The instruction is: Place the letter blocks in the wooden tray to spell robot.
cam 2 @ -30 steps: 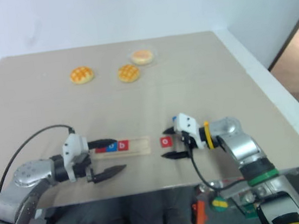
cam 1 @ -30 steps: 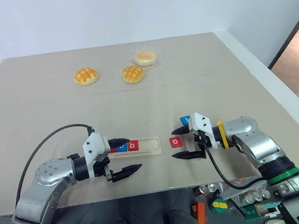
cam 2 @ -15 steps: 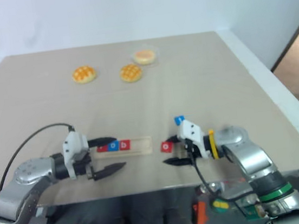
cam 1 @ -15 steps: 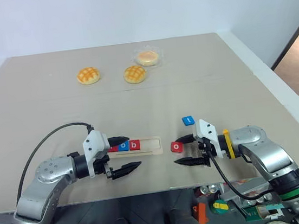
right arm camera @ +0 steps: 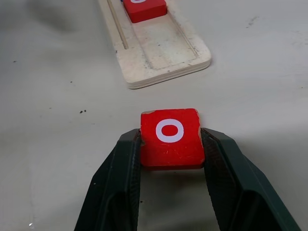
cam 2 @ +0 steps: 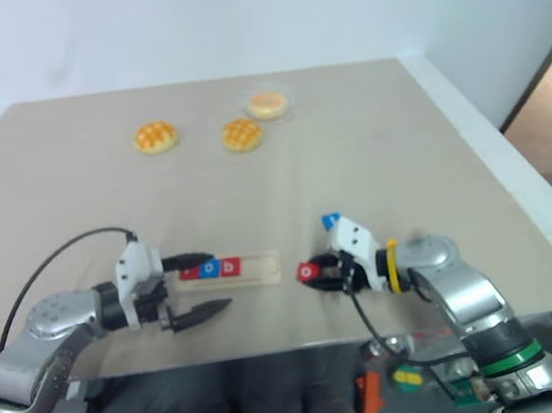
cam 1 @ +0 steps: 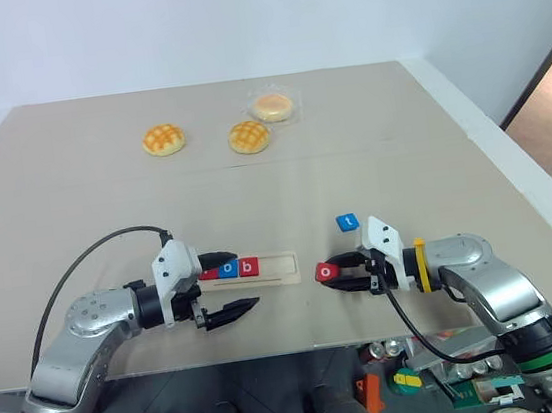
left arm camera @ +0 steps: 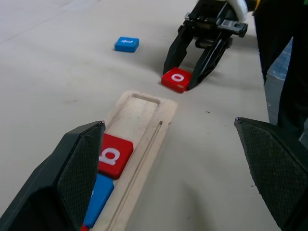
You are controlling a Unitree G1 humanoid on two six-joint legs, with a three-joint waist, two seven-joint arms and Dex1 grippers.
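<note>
Right gripper (right arm camera: 171, 149) clamped on the red o block (right arm camera: 170, 136) – flat on the table. Lift level, then set beside the b block (left arm camera: 114, 155) in the wooden tray (left arm camera: 144, 122) – groove-aligned

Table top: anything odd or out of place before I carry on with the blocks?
Three buns lie at the far side, one in a clear wrapper, unrelated to the spelling. Otherwise nothing stands out: wooden tray flat, blue t block lying loose on the table.
</note>
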